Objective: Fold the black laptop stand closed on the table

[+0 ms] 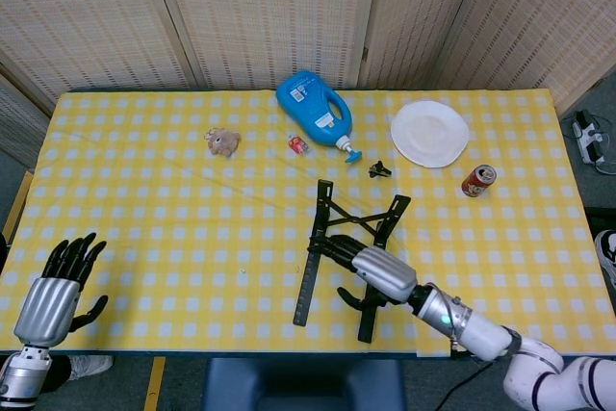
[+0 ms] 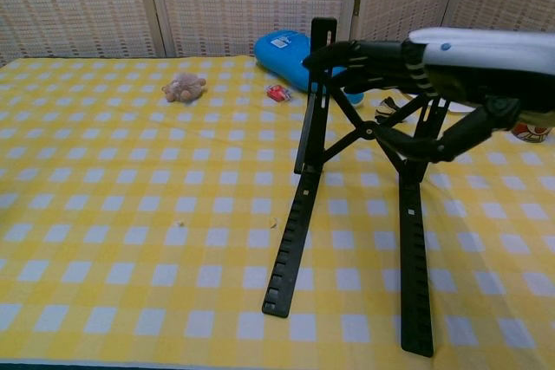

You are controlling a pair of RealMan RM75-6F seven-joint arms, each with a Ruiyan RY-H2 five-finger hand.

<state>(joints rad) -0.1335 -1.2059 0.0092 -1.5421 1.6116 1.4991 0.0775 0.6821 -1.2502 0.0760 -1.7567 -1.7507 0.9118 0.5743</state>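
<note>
The black laptop stand (image 1: 306,286) stands unfolded on the yellow checked cloth near the table's front middle, its two rails (image 2: 295,231) joined by a crossed brace and its uprights raised. My right hand (image 1: 371,267) hovers over the stand with fingers spread. In the chest view the right hand (image 2: 434,62) stretches across the tops of both uprights, fingertips at the left upright, thumb lower by the right one. I cannot tell whether it touches the stand. My left hand (image 1: 58,286) hangs open at the table's front left edge, holding nothing.
A blue detergent bottle (image 1: 313,108) lies behind the stand. A white plate (image 1: 429,133) and a soda can (image 1: 478,180) sit at the back right. A small plush toy (image 1: 223,141), a red item (image 1: 297,144) and a black clip (image 1: 379,169) lie mid-table.
</note>
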